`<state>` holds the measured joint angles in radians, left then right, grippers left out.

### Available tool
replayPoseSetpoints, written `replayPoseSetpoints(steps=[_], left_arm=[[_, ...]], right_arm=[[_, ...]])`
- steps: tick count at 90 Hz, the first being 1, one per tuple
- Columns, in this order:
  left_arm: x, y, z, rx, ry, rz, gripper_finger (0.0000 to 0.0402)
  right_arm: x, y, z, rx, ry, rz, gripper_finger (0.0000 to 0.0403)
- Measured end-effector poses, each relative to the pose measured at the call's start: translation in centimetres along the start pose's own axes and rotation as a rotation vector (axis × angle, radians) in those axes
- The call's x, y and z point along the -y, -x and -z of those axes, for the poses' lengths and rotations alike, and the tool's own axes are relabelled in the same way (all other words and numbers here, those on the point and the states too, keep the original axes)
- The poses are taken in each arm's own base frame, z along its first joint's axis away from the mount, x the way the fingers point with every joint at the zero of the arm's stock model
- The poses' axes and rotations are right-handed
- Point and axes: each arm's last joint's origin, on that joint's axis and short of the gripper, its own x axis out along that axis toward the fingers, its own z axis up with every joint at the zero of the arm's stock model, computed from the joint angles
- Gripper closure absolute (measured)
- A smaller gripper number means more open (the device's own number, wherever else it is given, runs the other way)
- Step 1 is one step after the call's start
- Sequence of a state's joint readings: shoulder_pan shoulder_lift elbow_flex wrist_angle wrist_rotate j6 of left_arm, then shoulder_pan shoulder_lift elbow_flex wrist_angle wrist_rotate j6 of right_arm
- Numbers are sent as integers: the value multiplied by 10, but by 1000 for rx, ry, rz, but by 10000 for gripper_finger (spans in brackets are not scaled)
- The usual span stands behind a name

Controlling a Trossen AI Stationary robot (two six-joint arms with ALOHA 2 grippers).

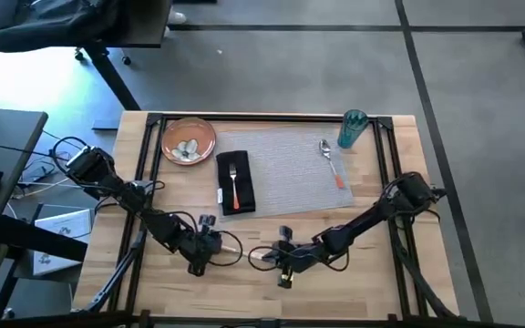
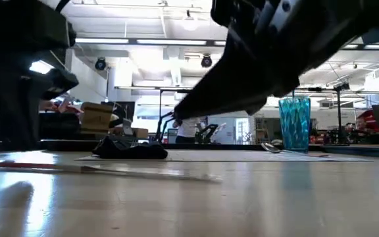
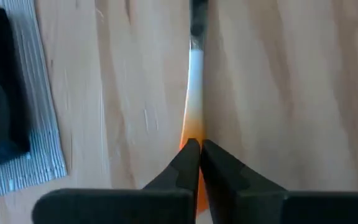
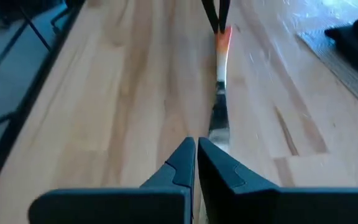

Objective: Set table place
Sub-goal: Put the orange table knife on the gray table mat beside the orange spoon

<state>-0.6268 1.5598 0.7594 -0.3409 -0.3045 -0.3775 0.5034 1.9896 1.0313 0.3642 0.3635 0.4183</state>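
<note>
Cutlery is the matter at hand: an orange-handled knife (image 1: 244, 252) lies on the bare wood of the table (image 1: 363, 282), on the near side, between the two grippers. The left gripper (image 1: 215, 247) has its fingers (image 3: 188, 158) closed above the orange handle end, as the left wrist view shows. The right gripper (image 1: 274, 258) is above the metal blade end, its fingers (image 4: 188, 158) closed in the right wrist view, with the handle and the other arm's fingertips farther along.

Beyond the knife, toward the middle of the table, lies the grey woven placemat (image 1: 290, 173). On its left part sits the black napkin (image 1: 235, 182), with an orange-handled fork (image 1: 234, 182) resting on top. On the mat's right part lies a spoon (image 1: 331, 161) with an orange handle tip. The teal cup (image 1: 352, 128) stands upright at the mat's far right corner. The orange-brown plate (image 1: 188, 139) sits at the far left corner, beside the mat, with some pale pieces on it. In the low view the cup (image 2: 295, 124) and napkin (image 2: 130, 149) stand out against the room behind.
</note>
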Motion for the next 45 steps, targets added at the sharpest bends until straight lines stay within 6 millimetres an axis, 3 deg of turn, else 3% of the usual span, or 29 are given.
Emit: replayPoseSetpoints(steps=[32,45], left_arm=[[-3,0,-4,14,6,6,401],[-2,0,-8,48,19,17,401]], right_arm=[[4,-2,-3,16,-16,8,400],[7,-7,1,3,-39,21,362]])
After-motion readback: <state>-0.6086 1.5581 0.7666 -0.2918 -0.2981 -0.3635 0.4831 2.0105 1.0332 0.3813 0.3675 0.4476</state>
